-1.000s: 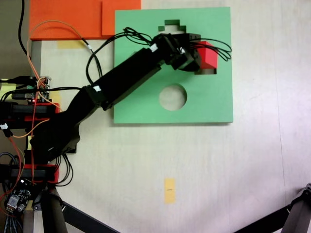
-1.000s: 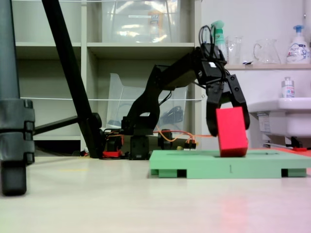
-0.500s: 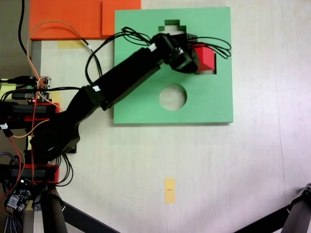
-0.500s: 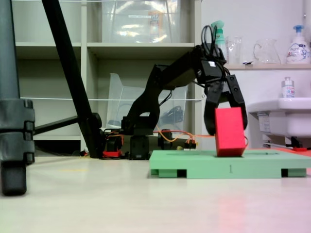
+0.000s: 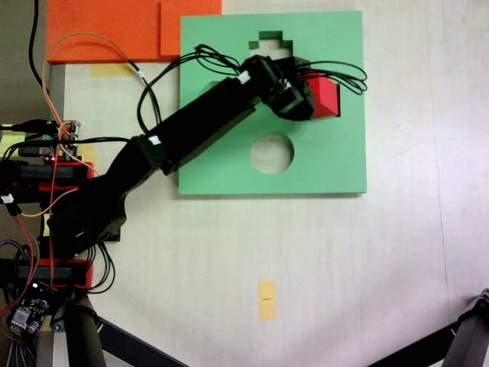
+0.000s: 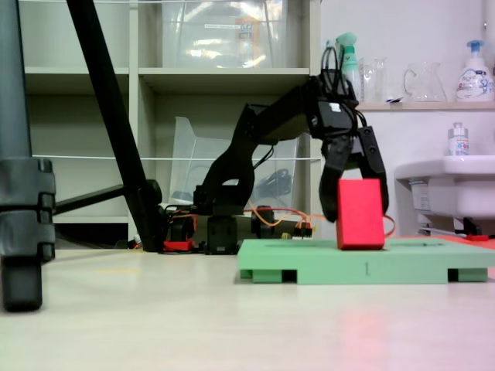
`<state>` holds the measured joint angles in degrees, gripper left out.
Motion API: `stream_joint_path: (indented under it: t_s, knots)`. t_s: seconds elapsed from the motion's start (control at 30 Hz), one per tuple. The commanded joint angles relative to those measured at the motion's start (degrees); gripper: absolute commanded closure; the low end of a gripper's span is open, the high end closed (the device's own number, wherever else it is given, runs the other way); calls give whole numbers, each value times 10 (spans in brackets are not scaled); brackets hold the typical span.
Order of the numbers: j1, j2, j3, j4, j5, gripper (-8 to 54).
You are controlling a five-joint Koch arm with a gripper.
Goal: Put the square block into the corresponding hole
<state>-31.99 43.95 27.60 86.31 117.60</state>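
The square block [image 5: 327,95] is a red foam block standing upright on the green board [image 5: 229,168], over the corresponding hole, which it covers almost fully. In the low fixed view the square block [image 6: 360,216] rests with its bottom edge level with the board [image 6: 325,267] top. My gripper [image 5: 312,95] reaches in from the left on the black arm. Seen from the side, the gripper [image 6: 357,197] has one finger on each side of the block's upper part, shut on it.
The board also has a stepped cross cutout [image 5: 269,40] at its far edge and a round cutout [image 5: 272,153] nearer. Orange foam slabs [image 5: 99,30] lie at the top left. A yellow tape strip [image 5: 266,298] marks the table. Tripod legs [image 6: 19,154] stand at the left.
The block was tilted with its lower corner on the board; it has come upright and shifted slightly left and down in the side view, with the gripper following.
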Motion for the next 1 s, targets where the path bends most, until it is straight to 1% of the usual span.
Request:
stream_joint_path:
  t_s: [0.0,0.37,0.4,0.43,0.47,0.5,0.53,0.57,0.7,0.8,0.87,0.9,0.97]
  knots:
    - [-4,1,-10,11,12,336]
    - [4,-36,-11,-26,20,333]
    - [4,-44,-15,-32,20,296]
    - [4,-49,-18,-33,20,240]
    - [2,-54,-23,-35,22,163]
    - [-4,-55,-26,-35,23,44]
    - [-6,-54,-26,-34,24,-33]
    - [-6,-50,-29,-32,25,-65]
    - [-7,-26,-31,-14,25,-65]
    - [-11,7,-31,26,23,-65]
    - [-16,47,-30,70,15,-65]
    - [-16,69,-30,91,4,-65]
    - [-13,127,-26,144,-83,-64]
